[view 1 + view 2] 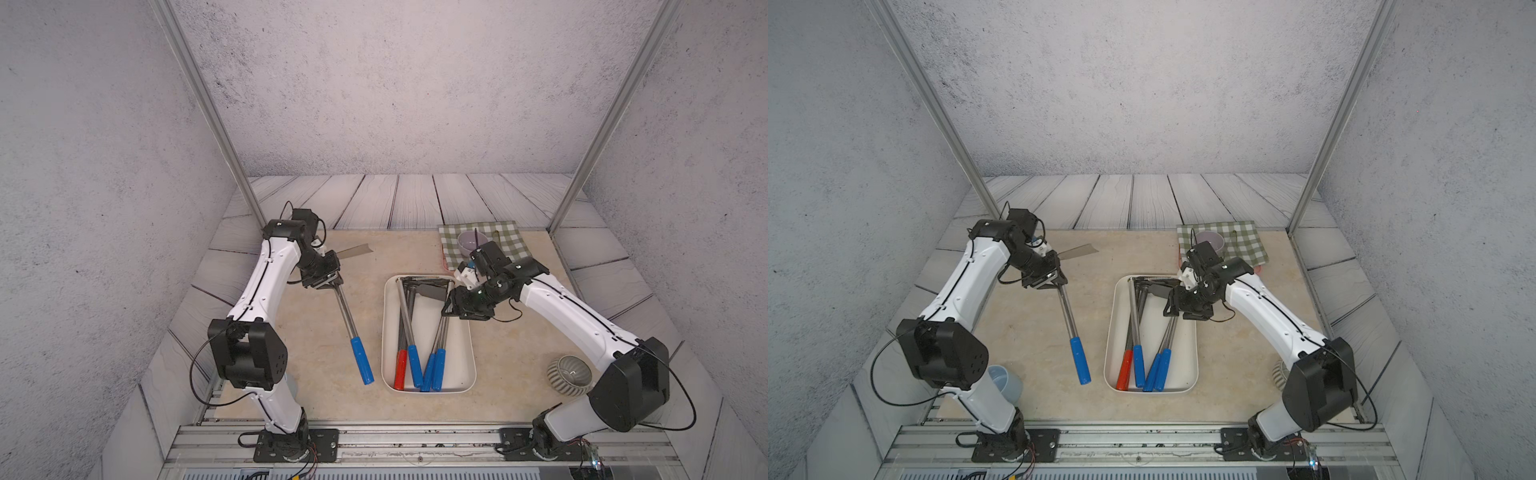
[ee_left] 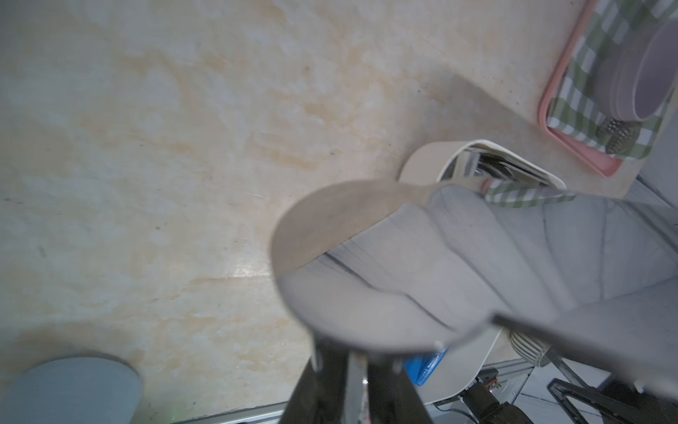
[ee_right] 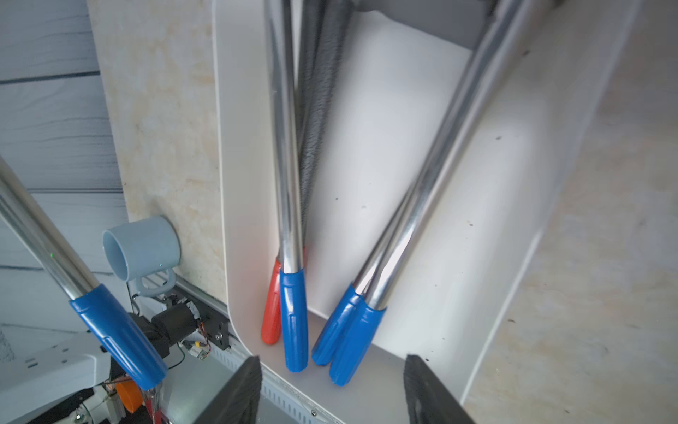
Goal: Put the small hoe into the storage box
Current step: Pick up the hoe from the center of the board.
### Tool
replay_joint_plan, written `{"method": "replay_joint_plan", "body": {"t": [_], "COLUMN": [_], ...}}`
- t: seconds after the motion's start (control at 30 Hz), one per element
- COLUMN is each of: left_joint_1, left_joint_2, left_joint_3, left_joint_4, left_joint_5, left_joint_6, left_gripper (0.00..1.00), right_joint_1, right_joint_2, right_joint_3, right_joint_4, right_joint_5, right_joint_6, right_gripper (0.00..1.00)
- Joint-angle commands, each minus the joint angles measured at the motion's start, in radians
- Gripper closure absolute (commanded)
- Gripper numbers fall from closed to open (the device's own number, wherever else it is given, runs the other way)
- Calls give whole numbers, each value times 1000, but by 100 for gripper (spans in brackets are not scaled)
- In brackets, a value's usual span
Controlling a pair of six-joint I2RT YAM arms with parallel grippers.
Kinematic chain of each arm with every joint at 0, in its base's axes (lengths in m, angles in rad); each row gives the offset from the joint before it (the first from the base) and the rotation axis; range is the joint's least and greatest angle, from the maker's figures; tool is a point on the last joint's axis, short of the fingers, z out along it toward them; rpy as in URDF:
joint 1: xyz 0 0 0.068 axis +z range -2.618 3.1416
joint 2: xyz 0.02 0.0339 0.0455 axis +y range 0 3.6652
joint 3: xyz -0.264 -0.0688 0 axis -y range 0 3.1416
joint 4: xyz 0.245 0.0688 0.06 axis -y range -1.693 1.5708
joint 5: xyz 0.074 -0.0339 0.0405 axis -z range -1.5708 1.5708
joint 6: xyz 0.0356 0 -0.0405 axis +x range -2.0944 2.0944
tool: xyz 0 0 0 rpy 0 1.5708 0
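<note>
The small hoe (image 1: 345, 312) has a steel shaft, a blue grip and a flat grey blade. My left gripper (image 1: 328, 281) is shut on its shaft just below the blade, left of the storage box (image 1: 384, 332). The blue grip (image 3: 117, 334) points toward the front. In the left wrist view the blade (image 2: 403, 275) fills much of the picture's right half, above my left gripper (image 2: 354, 389). The cream-white box holds several tools with blue and red grips. My right gripper (image 1: 451, 307) hangs open over the box's far right part, with nothing between its fingers (image 3: 238, 392).
A pink tray with a green checked cloth (image 1: 511, 243) and a lilac bowl (image 1: 471, 243) sits behind the right arm. A grey ribbed bowl (image 1: 569, 374) stands at the front right. A light blue mug (image 1: 1005, 384) lies by the left arm's base.
</note>
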Motion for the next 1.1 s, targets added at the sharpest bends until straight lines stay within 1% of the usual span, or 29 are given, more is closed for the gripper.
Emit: {"method": "replay_joint_plan", "body": {"t": [0.0, 0.2, 0.4, 0.6, 1.07], "left_joint_1": [-69, -174, -242, -270, -288], "left_joint_2": [2, 37, 91, 128, 143], "left_joint_3": [20, 26, 65, 96, 99], "left_joint_4": [27, 127, 177, 194, 214], "left_joint_5": [60, 83, 99, 103, 99], "left_joint_6": [-93, -193, -256, -279, -298], "left_gripper": [100, 100, 100, 100, 100], "right_joint_1": [39, 90, 141, 195, 257], "right_joint_2": [16, 14, 31, 53, 105], "right_joint_3": [40, 54, 48, 53, 57], "right_joint_4": [30, 72, 113, 150, 224], "right_joint_5": [-27, -26, -21, -23, -79], "right_joint_6": [-5, -4, 4, 14, 64], "right_gripper": [36, 31, 31, 30, 31]}}
